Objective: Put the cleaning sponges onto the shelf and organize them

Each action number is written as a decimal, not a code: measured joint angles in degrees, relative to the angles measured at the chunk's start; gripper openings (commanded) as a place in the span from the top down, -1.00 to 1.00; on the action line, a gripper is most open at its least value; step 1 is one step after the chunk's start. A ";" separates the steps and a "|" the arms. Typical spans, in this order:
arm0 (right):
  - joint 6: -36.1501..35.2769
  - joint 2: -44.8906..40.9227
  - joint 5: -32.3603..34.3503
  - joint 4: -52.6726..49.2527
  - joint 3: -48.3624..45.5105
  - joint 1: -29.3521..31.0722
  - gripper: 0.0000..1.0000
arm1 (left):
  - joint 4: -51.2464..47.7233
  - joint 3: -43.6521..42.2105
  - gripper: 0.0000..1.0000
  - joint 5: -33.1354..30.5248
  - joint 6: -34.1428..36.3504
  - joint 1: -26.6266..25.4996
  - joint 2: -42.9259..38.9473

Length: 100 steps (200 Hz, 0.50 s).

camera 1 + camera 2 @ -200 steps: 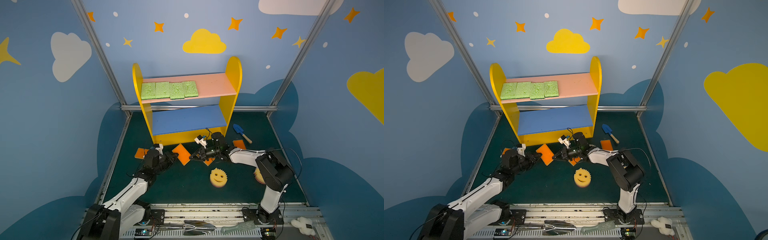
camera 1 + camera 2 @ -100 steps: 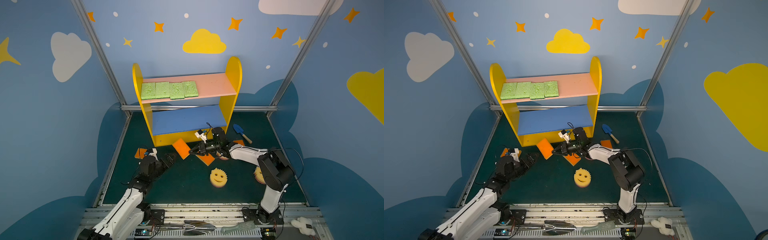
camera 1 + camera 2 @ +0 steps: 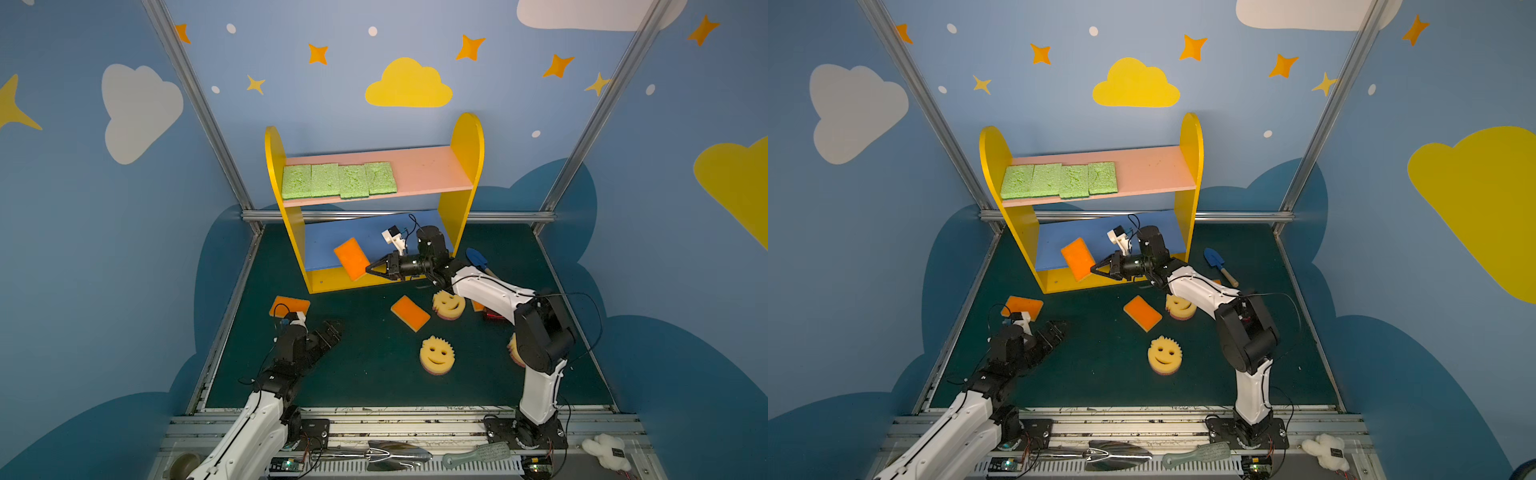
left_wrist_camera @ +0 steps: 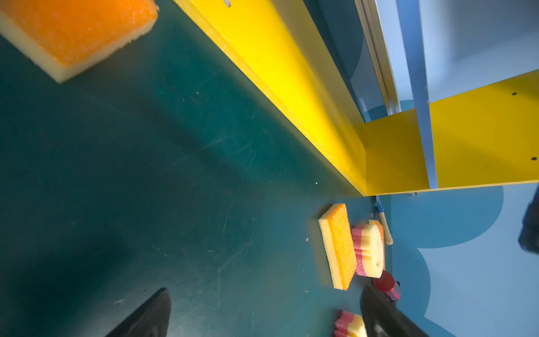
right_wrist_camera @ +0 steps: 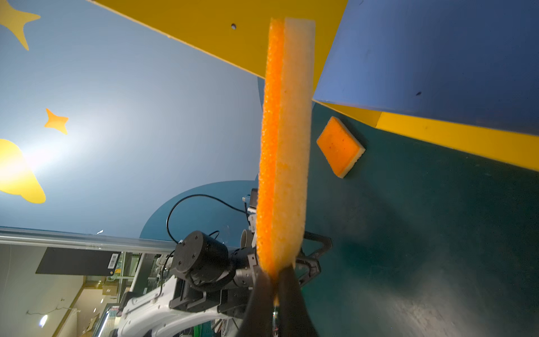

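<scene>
An orange-topped sponge point(image 3: 351, 258) is gripped by one short edge between the pinched tips of the right gripper point(image 3: 371, 269). It is carried tilted, jutting forward from the jaws over the front edge of the blue lower board point(image 3: 322, 245) of the shelf point(image 3: 468, 166); whether it touches that board cannot be told. In the right wrist view the sponge is seen edge-on, squeezed thin where the jaws close on it. Above the gripper, four green sponges point(image 3: 338, 180) are laid side by side, touching, on the pink upper board point(image 3: 428, 168), at the end toward which the gripper points. Behind and below the gripper, on the dark green mat point(image 3: 374, 386), a second orange-topped sponge point(image 3: 409, 313) lies just beside a smiley sponge point(image 3: 448, 304). A second smiley sponge point(image 3: 436, 354) is found nearer the front, and a third smiley sponge point(image 3: 512, 347) is largely hidden by the right arm. A blue toy shovel point(image 3: 476, 257) is seen just behind the gripper's wrist. The left gripper point(image 3: 332, 330) is held low over the mat, its jaws spread wide with nothing between them; a third orange-topped sponge point(image 3: 289, 306) lies near its left side.
</scene>
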 measured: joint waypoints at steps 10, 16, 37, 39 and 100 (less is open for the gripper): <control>1.09 1.92 0.98 0.28 1.81 0.13 1.00 | 0.00 -0.48 -0.99 -0.31 0.44 0.13 -0.61; 1.70 3.06 1.38 0.37 2.84 0.20 1.00 | 0.00 -0.87 -0.99 -0.59 0.57 0.15 -1.05; 3.89 6.99 3.61 0.52 6.69 0.61 1.00 | -0.46 -2.78 -0.99 -2.08 0.74 0.22 -3.19; 4.15 7.32 3.76 0.52 7.02 0.66 1.00 | -0.57 -2.97 -0.99 -2.16 0.74 0.22 -3.54; 6.75 13.66 11.56 -1.14 17.44 4.20 1.00 | -3.93 -6.73 -0.99 -6.84 0.68 0.26 -13.90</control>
